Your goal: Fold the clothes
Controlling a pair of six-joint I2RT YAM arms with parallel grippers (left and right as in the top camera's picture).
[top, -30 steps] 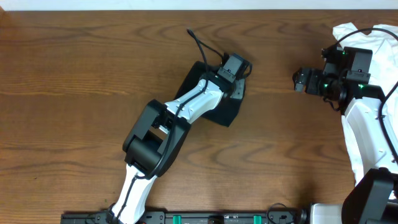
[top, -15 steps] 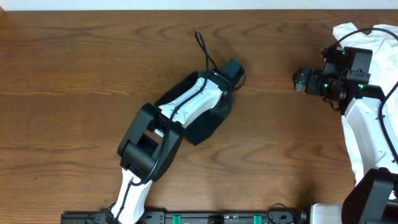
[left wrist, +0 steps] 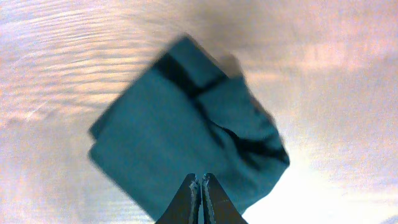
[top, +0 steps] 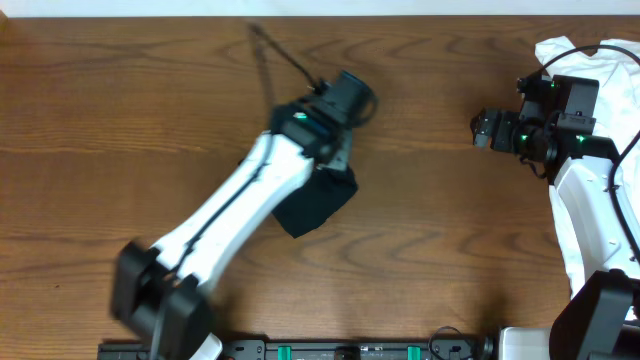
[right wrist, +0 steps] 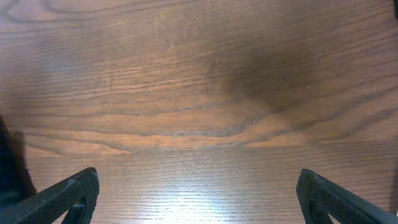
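A brown wooden bench point(top: 120, 120). Left of centre, the left pincer point(left wrist: 200, 180) has its fingers pressed tight together over a black shirt point(top: 315, 205). The shirt is folded into a small bundle near the bench's middle. Whether any cloth is pinched in the left pincer cannot be told. Well apart at the right, the right pincer point(right wrist: 198, 174) gapes wide over bare wood, holding nothing, beside a white shirt point(top: 555, 48).

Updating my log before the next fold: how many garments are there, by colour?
black shirt: 1
white garment: 1
Total: 2
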